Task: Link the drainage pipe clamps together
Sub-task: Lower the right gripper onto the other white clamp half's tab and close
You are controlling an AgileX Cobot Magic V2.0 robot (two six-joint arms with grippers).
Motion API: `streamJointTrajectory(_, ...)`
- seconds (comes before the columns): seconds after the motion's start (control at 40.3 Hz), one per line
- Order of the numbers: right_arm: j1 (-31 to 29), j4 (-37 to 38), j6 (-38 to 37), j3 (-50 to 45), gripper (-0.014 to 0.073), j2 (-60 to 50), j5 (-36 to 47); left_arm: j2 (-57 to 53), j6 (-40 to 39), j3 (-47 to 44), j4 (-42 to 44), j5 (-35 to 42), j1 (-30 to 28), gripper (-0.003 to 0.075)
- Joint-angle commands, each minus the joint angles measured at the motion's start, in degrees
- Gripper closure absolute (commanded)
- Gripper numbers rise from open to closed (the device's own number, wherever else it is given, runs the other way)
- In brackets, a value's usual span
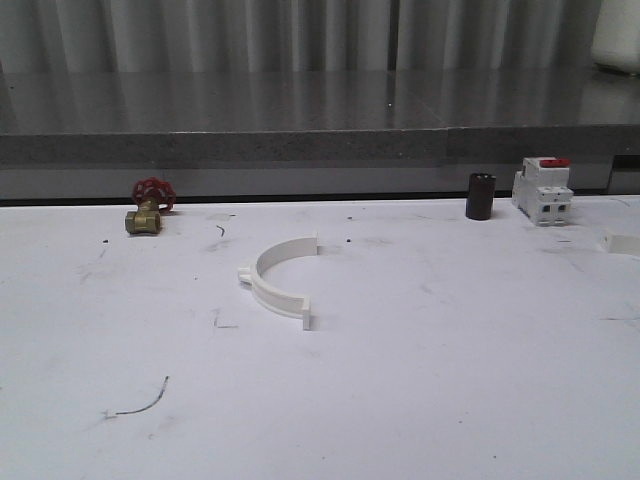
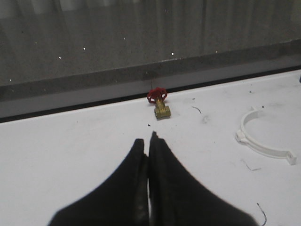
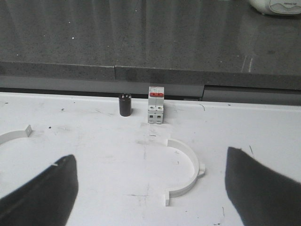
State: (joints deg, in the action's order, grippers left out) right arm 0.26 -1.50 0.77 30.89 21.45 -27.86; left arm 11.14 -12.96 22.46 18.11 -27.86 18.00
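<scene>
— White table (image 1: 420, 400) all over, with a grey stone ledge (image 1: 300, 140) behind it. What sits on the table?

— One white half-ring pipe clamp (image 1: 278, 283) lies flat near the middle in the front view. Its open side faces right. A small tab sticks out on its left side.

— Where is the other half?

— In the right wrist view, a second half-ring clamp (image 3: 187, 172) lies flat between the two dark fingers of the right gripper (image 3: 150, 188). It touches neither finger. In the front view a small white piece shows at the far right edge, but it is too cut off to name. The two halves are well apart and not joined.

— How are the fingers?

— The right gripper's fingers are spread wide. The left gripper (image 2: 148, 181) has its two dark fingers pressed together with nothing between them.

— What else is there?

— A brass valve with a red wheel (image 1: 148, 208) sits at the back left. A small black cylinder (image 1: 480, 196) stands upright at the back right. Just beside it stands a white breaker with a red top (image 1: 542, 190). A thin curved dark mark (image 1: 145, 400) lies near the front left.
</scene>
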Motion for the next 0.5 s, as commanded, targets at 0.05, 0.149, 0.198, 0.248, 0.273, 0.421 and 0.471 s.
streamJointTrajectory(0.05,-0.35,0.13,0.32,1.92,-0.0057,0.69,4.39,-2.84,0.09,0.99,0.71,5.39,-0.12,0.0741)
streamJointTrajectory(0.149,-0.35,0.13,0.32,1.92,-0.0057,0.69,4.39,-2.82,0.09,0.99,0.71,5.39,-0.12,0.0741)
streamJointTrajectory(0.198,-0.35,0.13,0.32,1.92,-0.0057,0.69,4.39,-2.82,0.09,0.99,0.71,5.39,-0.12,0.0741)
streamJointTrajectory(0.248,-0.35,0.13,0.32,1.92,-0.0057,0.69,4.39,-2.82,0.09,0.99,0.71,5.39,-0.12,0.0741)
streamJointTrajectory(0.273,-0.35,0.13,0.32,1.92,-0.0057,0.69,4.39,-2.82,0.09,0.99,0.71,5.39,-0.12,0.0741)
streamJointTrajectory(0.421,-0.35,0.13,0.32,1.92,-0.0057,0.69,4.39,-2.82,0.09,0.99,0.71,5.39,-0.12,0.0741)
streamJointTrajectory(0.471,-0.35,0.13,0.32,1.92,-0.0057,0.69,4.39,-2.82,0.09,0.99,0.71,5.39,-0.12,0.0741)
